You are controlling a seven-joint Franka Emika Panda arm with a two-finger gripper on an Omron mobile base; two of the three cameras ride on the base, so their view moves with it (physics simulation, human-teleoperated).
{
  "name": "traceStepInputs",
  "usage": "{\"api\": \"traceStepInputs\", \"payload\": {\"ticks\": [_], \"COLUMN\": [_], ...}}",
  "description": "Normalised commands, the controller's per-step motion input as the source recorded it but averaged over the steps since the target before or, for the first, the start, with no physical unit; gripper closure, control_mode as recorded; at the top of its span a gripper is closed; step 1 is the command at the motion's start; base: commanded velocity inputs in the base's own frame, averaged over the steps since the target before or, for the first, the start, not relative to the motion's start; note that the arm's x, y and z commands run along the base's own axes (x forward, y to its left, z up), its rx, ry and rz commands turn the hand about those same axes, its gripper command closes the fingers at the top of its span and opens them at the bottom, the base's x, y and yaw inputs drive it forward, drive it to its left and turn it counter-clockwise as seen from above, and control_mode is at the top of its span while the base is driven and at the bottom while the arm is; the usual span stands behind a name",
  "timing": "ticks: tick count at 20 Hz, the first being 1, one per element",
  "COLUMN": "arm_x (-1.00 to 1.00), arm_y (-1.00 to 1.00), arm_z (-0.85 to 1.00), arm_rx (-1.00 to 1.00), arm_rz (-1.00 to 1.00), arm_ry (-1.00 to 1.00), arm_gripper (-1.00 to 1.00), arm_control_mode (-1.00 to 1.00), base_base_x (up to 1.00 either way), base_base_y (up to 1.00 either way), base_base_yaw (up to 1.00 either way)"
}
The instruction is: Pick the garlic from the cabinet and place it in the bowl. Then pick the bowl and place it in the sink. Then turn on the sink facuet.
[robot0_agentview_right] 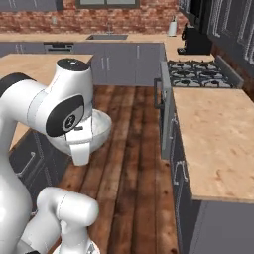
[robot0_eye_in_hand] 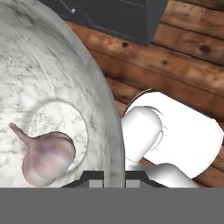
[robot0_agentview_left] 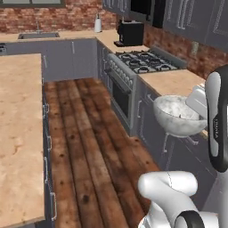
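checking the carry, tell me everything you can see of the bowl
The bowl is round, deep, white-grey marble-look, with a flat circular bottom. It is held upright in the air over the wooden floor, off any counter. The tool is shut on its rim. The garlic lies inside on the bottom, stem tip pointing away.

White arm bent up high, claw (robot0_eye_in_hand: pixel 108 175) clamped tight on a rim

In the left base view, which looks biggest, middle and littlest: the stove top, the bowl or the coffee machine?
1. stove top
2. bowl, though it sits nearer the camera, so this is how it looks, not true size
3. coffee machine
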Motion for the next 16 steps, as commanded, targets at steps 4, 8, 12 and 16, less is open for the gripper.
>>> {"api": "traceStepInputs", "payload": {"ticks": [4, 8, 12, 16], "arm_x": [0.0, 0.0, 0.0, 0.0], "arm_y": [0.0, 0.0, 0.0, 0.0], "arm_z": [0.0, 0.0, 0.0, 0.0], "arm_rx": [0.0, 0.0, 0.0, 0.0], "arm_rz": [0.0, 0.0, 0.0, 0.0], "arm_ry": [0.0, 0.0, 0.0, 0.0], "arm_gripper": [1.0, 1.0, 1.0, 1.0], "arm_control_mode": [1.0, 1.0, 1.0, 1.0], "base_base_x": [1.0, 1.0, 1.0, 1.0], "base_base_y": [-0.01, -0.18, -0.19, -0.23], "base_base_yaw": [0.27, 0.21, 0.18, 0.16]}}
